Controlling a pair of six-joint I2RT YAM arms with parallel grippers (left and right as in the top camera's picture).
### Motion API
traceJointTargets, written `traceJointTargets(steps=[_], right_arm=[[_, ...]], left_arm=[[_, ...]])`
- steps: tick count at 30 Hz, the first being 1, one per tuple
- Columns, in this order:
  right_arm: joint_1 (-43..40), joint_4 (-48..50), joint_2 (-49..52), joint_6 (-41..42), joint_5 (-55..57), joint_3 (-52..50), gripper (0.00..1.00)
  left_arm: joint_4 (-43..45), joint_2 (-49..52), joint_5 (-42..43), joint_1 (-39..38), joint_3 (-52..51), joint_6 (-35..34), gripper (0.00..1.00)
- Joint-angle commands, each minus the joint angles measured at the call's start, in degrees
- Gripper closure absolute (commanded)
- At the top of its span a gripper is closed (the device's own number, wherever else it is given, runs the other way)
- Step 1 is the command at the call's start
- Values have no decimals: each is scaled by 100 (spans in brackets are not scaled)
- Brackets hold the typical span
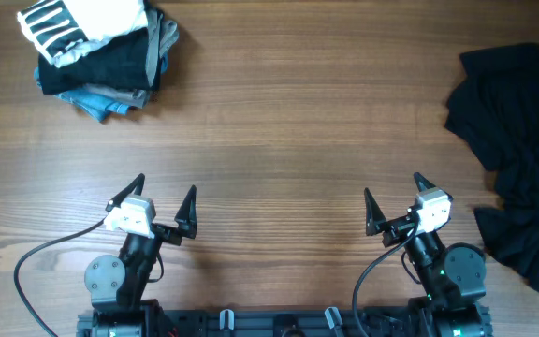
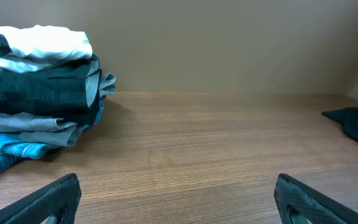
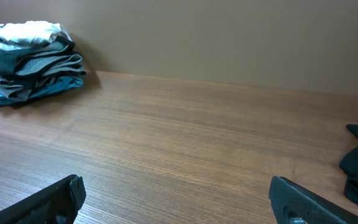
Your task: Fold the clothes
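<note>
The shirt [image 1: 517, 140] lay crumpled at the counter's [image 1: 279, 122] right, seemingly soft, light and limp; best pinched at an edge. Both jaws stood wide, empty.

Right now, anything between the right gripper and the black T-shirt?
Nothing, just bare wooden table between the right gripper and the crumpled black T-shirt; the overhead view shows it.

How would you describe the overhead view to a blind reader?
A crumpled black T-shirt lies at the wooden table's right edge; folded clothes are stacked far left. The left gripper and right gripper stand open and empty in front.
</note>
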Motion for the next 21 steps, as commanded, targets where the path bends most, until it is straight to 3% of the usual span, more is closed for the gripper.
traceJointTargets(steps=[1, 21], right_arm=[[-2, 26, -13, 7, 105, 44, 0], [-2, 31, -13, 7, 105, 42, 0]], left_arm=[[-15, -48, 72, -31, -17, -33, 0], [116, -46, 70, -31, -17, -33, 0]])
